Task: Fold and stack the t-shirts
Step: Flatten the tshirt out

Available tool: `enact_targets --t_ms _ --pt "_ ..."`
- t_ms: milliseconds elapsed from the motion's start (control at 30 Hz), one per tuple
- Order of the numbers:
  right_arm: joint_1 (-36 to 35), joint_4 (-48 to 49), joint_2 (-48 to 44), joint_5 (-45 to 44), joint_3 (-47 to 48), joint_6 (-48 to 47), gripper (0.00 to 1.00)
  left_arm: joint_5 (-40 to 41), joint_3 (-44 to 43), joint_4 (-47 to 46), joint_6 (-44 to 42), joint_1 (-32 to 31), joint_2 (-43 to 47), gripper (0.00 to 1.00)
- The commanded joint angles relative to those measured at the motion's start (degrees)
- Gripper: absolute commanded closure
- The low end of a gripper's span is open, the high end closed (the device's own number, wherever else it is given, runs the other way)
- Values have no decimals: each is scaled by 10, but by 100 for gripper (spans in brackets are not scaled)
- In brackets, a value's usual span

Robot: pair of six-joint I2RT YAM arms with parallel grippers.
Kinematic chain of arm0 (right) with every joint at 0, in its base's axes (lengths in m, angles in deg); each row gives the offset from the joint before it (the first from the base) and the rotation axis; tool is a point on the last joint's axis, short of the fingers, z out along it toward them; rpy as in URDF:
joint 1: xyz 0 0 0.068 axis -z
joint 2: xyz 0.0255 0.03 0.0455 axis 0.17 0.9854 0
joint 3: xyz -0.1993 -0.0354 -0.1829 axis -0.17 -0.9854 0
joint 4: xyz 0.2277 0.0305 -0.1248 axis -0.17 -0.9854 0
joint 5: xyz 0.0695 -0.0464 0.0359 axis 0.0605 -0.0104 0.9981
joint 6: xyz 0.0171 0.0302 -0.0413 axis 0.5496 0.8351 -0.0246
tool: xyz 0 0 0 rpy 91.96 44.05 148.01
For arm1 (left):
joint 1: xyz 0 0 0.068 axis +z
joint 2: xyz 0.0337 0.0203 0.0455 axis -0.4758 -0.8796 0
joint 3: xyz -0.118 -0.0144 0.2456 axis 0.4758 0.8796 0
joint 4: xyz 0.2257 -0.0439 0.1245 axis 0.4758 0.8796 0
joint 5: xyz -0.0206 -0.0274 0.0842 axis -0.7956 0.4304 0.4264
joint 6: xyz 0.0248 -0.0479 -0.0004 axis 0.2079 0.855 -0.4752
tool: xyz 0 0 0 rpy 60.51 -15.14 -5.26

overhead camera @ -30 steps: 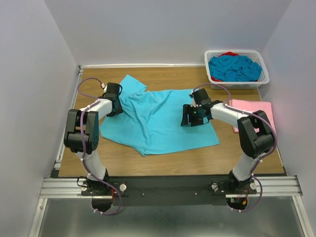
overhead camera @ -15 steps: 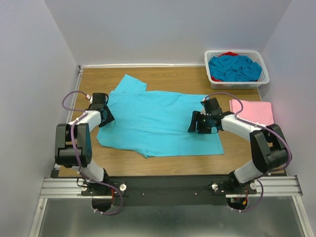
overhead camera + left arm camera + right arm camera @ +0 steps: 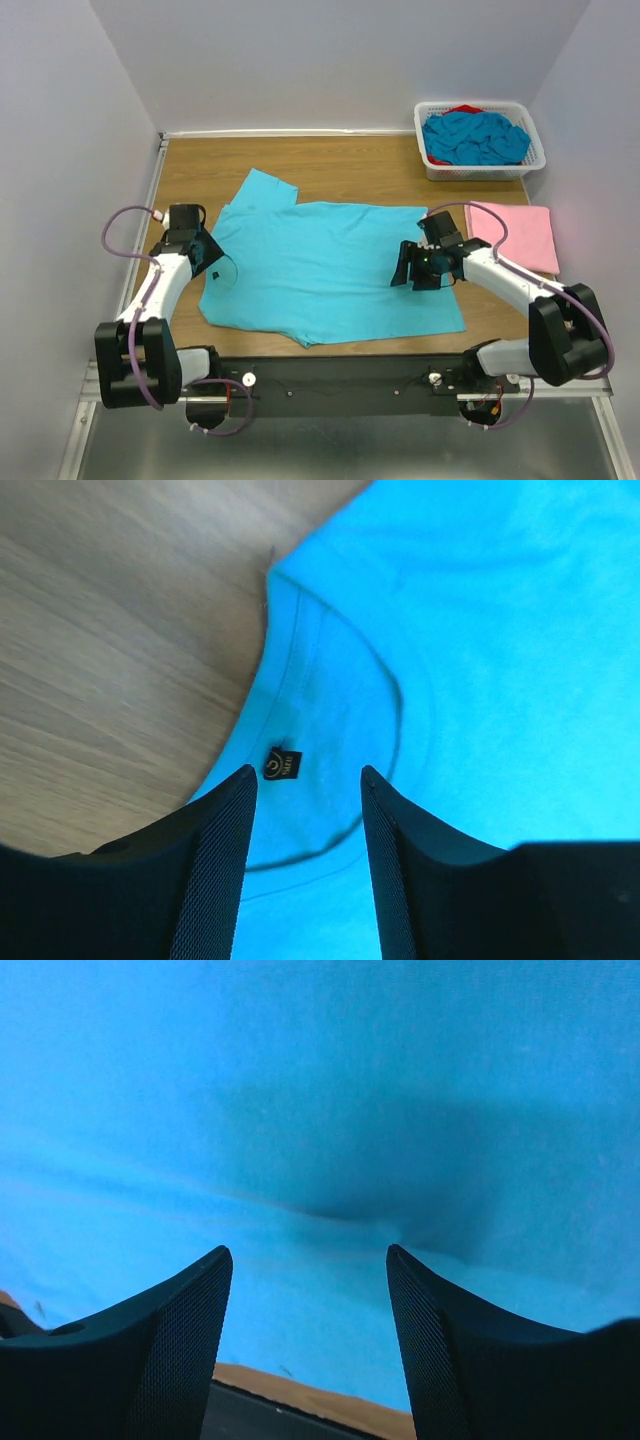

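Note:
A turquoise t-shirt lies spread flat across the wooden table, with its collar toward the left and its hem toward the right. My left gripper hovers open over the collar, and in the left wrist view the collar's black label shows between the fingers of the left gripper. Over the hem end, my right gripper stands open with nothing held. The right wrist view shows lightly creased blue cloth and a strip of the table beyond the right gripper. A folded pink t-shirt lies at the right.
A white lattice basket at the back right holds several crumpled turquoise shirts and a bit of red cloth. Grey walls close in the table on the left, back and right. A metal rail runs along the near edge.
Both arms have drawn back toward the near edge and moved apart. The turquoise shirt, bunched and wrinkled a second ago, now lies flat and a little nearer.

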Motion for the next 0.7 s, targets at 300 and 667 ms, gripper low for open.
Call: enact_targets --t_ms 300,667 --pt "8 -33 75 -135 234 -58 33 37 -118 -99 -81 -10 -39 40" --pt "77 32 265 -118 349 -77 39 43 -179 -121 -99 -106 -202 43"
